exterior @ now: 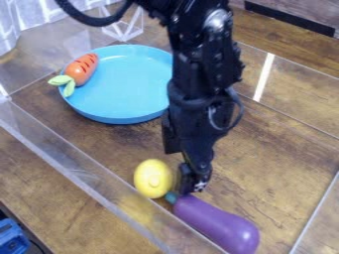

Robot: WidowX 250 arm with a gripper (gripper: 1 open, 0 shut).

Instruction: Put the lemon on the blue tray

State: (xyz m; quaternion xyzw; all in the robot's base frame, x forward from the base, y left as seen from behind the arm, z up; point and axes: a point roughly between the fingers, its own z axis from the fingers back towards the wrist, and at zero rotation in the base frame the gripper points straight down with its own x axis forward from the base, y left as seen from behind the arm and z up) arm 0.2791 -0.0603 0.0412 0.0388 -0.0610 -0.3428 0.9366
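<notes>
The yellow lemon (pixel 153 179) lies on the wooden table, near the front clear wall. My gripper (pixel 183 185) points straight down right beside the lemon's right side, low over the table. Its dark fingers (pixel 199 181) stand apart, so it is open, with nothing held. The arm hides no part of the lemon's right edge. The round blue tray (pixel 133 89) rests at the back left, well apart from the lemon, and the arm covers its right rim.
A purple eggplant (pixel 219 224) lies just right of and in front of the lemon, close under the gripper. An orange carrot (pixel 77 71) with green leaves rests on the tray's left rim. Clear plastic walls (pixel 73 164) enclose the work area.
</notes>
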